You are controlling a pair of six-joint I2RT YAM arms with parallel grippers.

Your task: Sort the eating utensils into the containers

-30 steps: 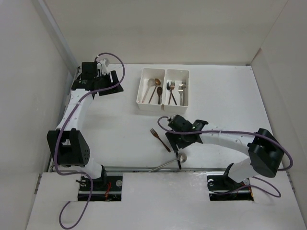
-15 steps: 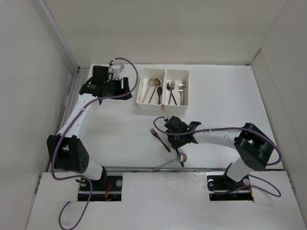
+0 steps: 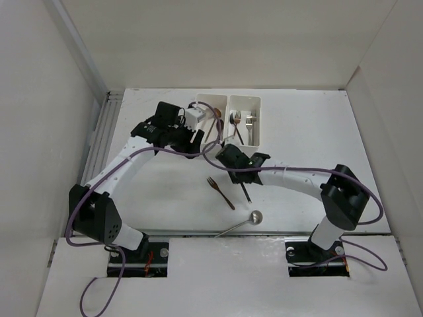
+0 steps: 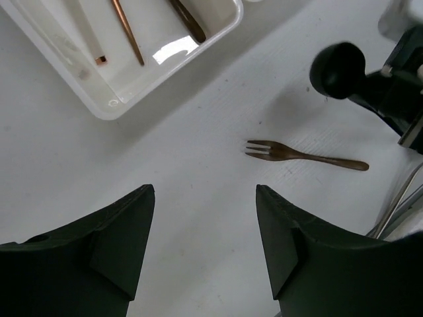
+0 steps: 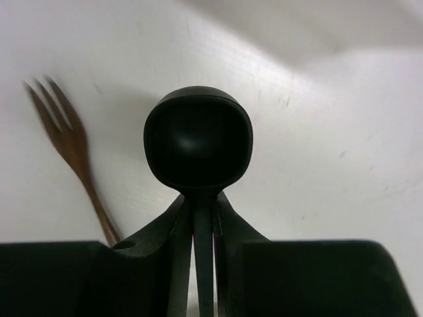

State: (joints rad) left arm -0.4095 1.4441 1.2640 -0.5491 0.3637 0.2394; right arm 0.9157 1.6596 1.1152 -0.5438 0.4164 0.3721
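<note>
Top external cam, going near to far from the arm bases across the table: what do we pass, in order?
Order: silver spoon → copper fork → white bins. The black spoon held in the right end effector overlaps the fork in depth, so it is left out.

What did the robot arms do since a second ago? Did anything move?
The right gripper, shut on the black spoon, carried it farther from the robot, toward the left bin. The left arm swung right; its open left gripper now hangs near that bin, holding nothing. The copper fork, the silver spoon, that bin and the right bin stayed put.
</note>
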